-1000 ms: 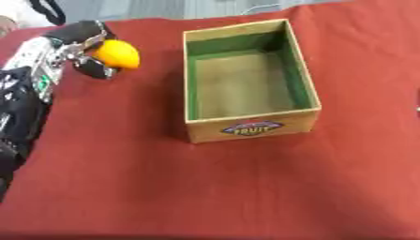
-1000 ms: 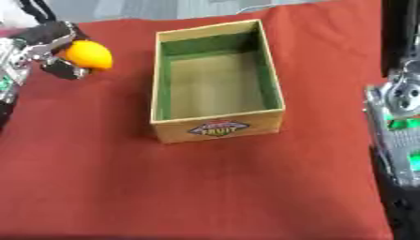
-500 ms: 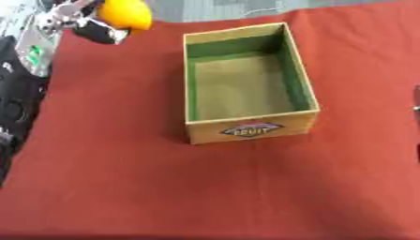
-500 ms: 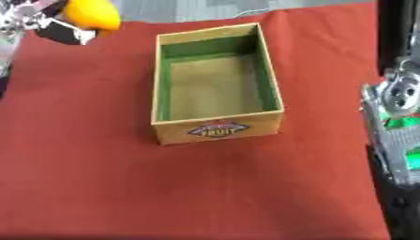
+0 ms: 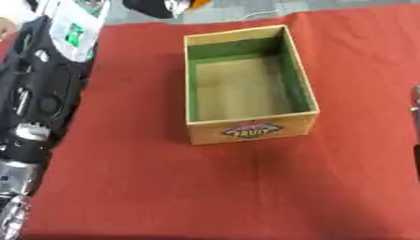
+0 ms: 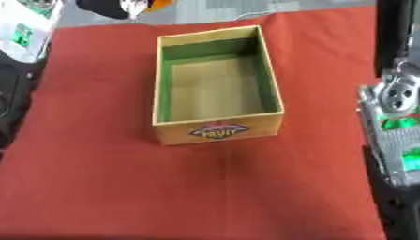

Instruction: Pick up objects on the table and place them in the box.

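We see the left robot hand (image 6: 115,6) at the top edge, raised, with its fingers curled around an orange object (image 6: 157,3) that is mostly cut off. Below and to the right of this hand, the box (image 5: 246,84) stands on the red desk (image 5: 164,187). The right robot hand's fingers we cannot tell.

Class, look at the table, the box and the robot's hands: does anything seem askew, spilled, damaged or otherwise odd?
Nothing stands out. The box stands upright and empty on the red cloth. The left hand holds an orange object at the top edge.
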Motion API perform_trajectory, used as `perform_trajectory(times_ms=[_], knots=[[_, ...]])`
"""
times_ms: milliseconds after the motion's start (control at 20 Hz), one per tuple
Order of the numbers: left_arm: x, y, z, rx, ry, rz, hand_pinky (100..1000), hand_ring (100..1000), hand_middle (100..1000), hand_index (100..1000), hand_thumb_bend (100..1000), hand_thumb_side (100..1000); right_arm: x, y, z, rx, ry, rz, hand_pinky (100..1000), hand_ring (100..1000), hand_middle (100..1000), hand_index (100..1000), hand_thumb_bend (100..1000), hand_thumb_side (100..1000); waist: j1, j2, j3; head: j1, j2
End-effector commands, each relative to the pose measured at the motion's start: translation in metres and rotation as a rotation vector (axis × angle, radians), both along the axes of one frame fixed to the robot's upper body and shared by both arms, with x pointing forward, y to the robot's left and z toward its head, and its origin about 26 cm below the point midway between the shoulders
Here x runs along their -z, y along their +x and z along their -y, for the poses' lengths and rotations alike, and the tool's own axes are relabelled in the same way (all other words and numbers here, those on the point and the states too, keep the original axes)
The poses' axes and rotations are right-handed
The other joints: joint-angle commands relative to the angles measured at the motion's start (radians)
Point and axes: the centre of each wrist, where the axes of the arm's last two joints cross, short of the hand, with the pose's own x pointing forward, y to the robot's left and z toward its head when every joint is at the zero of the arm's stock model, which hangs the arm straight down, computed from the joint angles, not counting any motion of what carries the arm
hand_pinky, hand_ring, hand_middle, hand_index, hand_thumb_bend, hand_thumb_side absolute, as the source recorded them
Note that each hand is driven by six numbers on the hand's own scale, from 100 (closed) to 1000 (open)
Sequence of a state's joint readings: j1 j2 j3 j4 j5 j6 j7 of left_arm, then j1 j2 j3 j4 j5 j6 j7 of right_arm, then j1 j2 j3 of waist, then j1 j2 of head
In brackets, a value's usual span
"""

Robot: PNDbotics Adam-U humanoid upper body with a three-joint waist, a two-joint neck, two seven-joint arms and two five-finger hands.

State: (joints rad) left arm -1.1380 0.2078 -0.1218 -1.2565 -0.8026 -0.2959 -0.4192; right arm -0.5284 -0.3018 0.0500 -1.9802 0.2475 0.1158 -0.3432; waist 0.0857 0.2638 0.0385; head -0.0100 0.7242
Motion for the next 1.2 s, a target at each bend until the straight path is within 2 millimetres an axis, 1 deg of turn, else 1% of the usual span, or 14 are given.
perform_trajectory(times_ms=[50, 250, 600, 800, 950, 1100, 1200], knots=[[-0.006, -0.012, 0.019, 0.036, 0.01, 0.045, 114, 364, 375, 545, 100, 212, -0.01, -0.004, -0.002, -0.016, 0.003, 0.045, 819, 807, 610, 857, 100, 1000, -0.003, -0.021, 0.0, 0.006, 0.001], [0.013, -0.012, 0.033, 0.045, 0.045, 0.015, 116, 363, 376, 545, 100, 214, -0.011, -0.004, -0.003, -0.022, 0.004, 0.052, 820, 807, 610, 857, 100, 1000, -0.004, -0.016, -0.002, 0.01, -0.009], [0.04, -0.002, 0.036, 0.024, 0.115, -0.043, 131, 371, 379, 546, 100, 211, -0.011, -0.004, -0.001, -0.013, 0.003, 0.051, 820, 808, 609, 858, 100, 1000, -0.001, -0.011, -0.003, 0.004, -0.008], [0.054, 0.004, 0.039, 0.024, 0.16, -0.084, 152, 392, 401, 556, 100, 221, -0.011, -0.004, -0.001, -0.014, 0.004, 0.05, 819, 808, 609, 858, 100, 1000, -0.002, -0.007, -0.007, 0.003, -0.011], [0.061, 0.007, 0.043, 0.019, 0.194, -0.096, 179, 416, 424, 587, 100, 218, -0.012, -0.004, -0.002, -0.019, 0.005, 0.053, 820, 808, 609, 858, 100, 1000, -0.004, -0.005, -0.011, 0.003, -0.014], [0.072, 0.012, 0.045, -0.003, 0.237, -0.119, 259, 475, 483, 630, 100, 206, -0.012, -0.004, -0.002, -0.02, 0.003, 0.053, 820, 808, 608, 859, 100, 1000, -0.003, -0.002, -0.014, 0.004, -0.016], [0.079, 0.015, 0.045, -0.012, 0.261, -0.13, 285, 489, 495, 638, 100, 204, -0.012, -0.004, -0.002, -0.019, 0.004, 0.052, 820, 809, 608, 859, 100, 1000, -0.002, -0.001, -0.015, 0.005, -0.018]])
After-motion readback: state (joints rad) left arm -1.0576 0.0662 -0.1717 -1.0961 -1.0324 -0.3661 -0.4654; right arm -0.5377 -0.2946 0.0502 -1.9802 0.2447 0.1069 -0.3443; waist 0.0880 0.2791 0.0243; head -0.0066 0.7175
